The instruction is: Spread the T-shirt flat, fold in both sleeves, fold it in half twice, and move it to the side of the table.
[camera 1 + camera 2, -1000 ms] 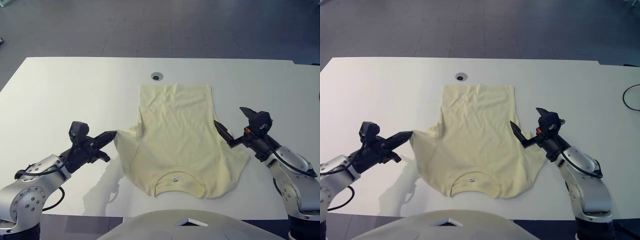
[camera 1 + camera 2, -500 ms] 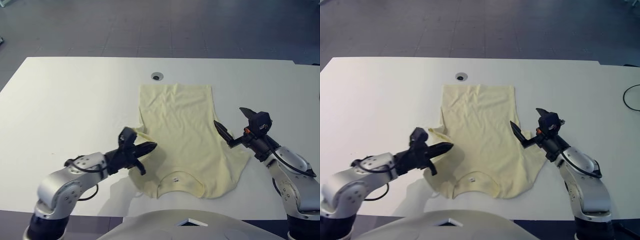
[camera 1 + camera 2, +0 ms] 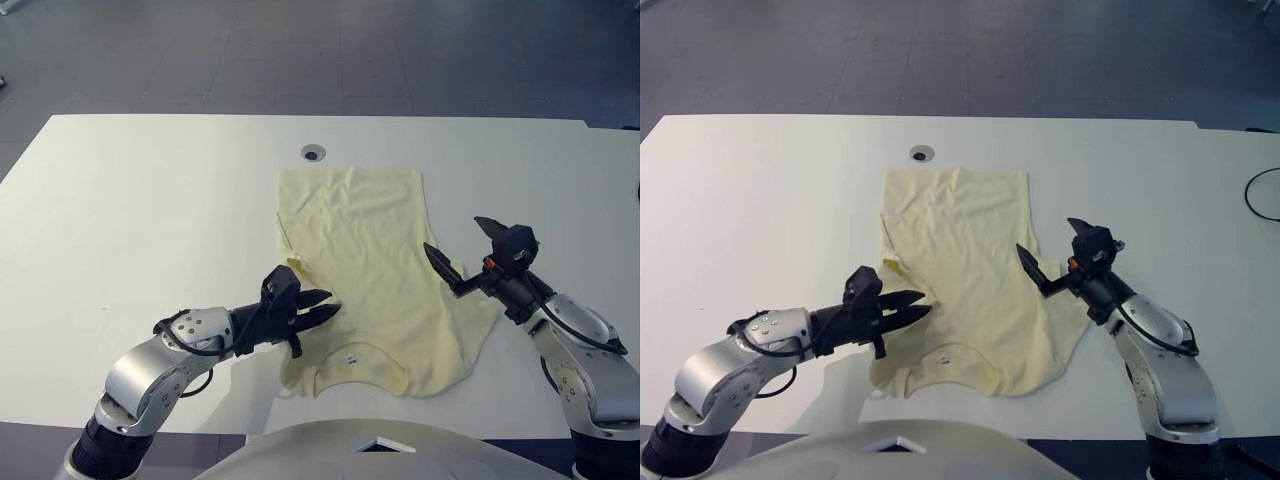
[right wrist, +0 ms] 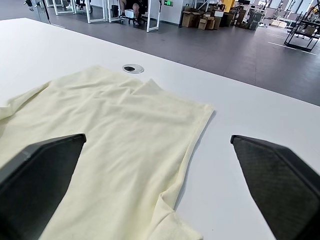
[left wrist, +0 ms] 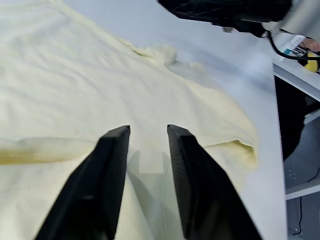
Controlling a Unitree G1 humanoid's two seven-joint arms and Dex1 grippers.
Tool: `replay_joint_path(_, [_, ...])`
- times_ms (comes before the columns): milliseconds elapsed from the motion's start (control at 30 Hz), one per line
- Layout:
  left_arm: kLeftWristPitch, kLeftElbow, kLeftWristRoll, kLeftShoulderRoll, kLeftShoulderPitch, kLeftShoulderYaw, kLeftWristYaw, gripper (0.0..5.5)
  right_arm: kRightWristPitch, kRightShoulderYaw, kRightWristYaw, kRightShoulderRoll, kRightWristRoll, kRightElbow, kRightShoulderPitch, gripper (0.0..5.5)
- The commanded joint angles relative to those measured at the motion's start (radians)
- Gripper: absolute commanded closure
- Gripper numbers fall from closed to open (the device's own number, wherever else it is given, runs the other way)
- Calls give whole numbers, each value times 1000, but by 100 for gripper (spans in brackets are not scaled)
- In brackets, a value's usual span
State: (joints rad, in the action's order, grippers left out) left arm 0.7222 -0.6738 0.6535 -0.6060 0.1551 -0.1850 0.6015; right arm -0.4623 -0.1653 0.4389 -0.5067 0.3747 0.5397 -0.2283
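Both jaws parted over T-shirt (image 3: 362, 250)

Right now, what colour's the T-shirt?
T-shirt: plain pale yellow, no pattern; clearest in the left eye view.

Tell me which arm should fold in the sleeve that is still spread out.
Right. Its open black two-finger end effector hovers at the right edge of the pale yellow fabric T-shirt, just above the unfolded sleeve. The left end effector sits over the opposite side, which is already folded in.
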Motion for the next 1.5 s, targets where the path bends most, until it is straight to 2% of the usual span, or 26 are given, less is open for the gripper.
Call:
replay_joint_path(33, [8,-66,113,-1,13,87,27,335,0,5,3,1,-9,2,-1,10])
replay_joint_path(133, [9,-71,180,5,-6,171,3,281,-1,4,6,-5,-11,2,2,10])
replay_joint_path(233, [-44,-17,142,-16,-26,279,-21,237,-15,-18,7,-18,-4,16,-4,10])
replay_joint_path(267, [-90,4,70,-36,-24,282,-16,221,-34,-31,1,-20,6,31,-12,10])
replay_joint_path(400, [-314,97,-221,-97,51,206,22,157,-127,-120,-21,-34,57,114,-74,10])
replay_joint_path(567, [-466,157,-354,-99,126,115,92,79,-201,-183,-16,-75,53,161,-144,10])
replay_joint_path(733, [-525,152,-388,-100,198,56,154,10,-361,-248,-37,-66,121,175,-197,82])
replay_joint_path(867, [-539,142,-400,-103,234,64,166,10,-518,-303,-58,-83,168,174,-210,143])
replay_joint_path(1000, [-545,159,-445,-118,276,66,164,10,-611,-280,-65,-111,165,148,-201,212])
replay_joint_path(1100, [-542,187,-490,-136,303,55,165,10,-640,-246,-60,-136,144,122,-198,275])
replay_joint_path(1500, [-559,193,-521,-139,360,19,177,10,-652,-143,-42,-173,97,58,-158,453])
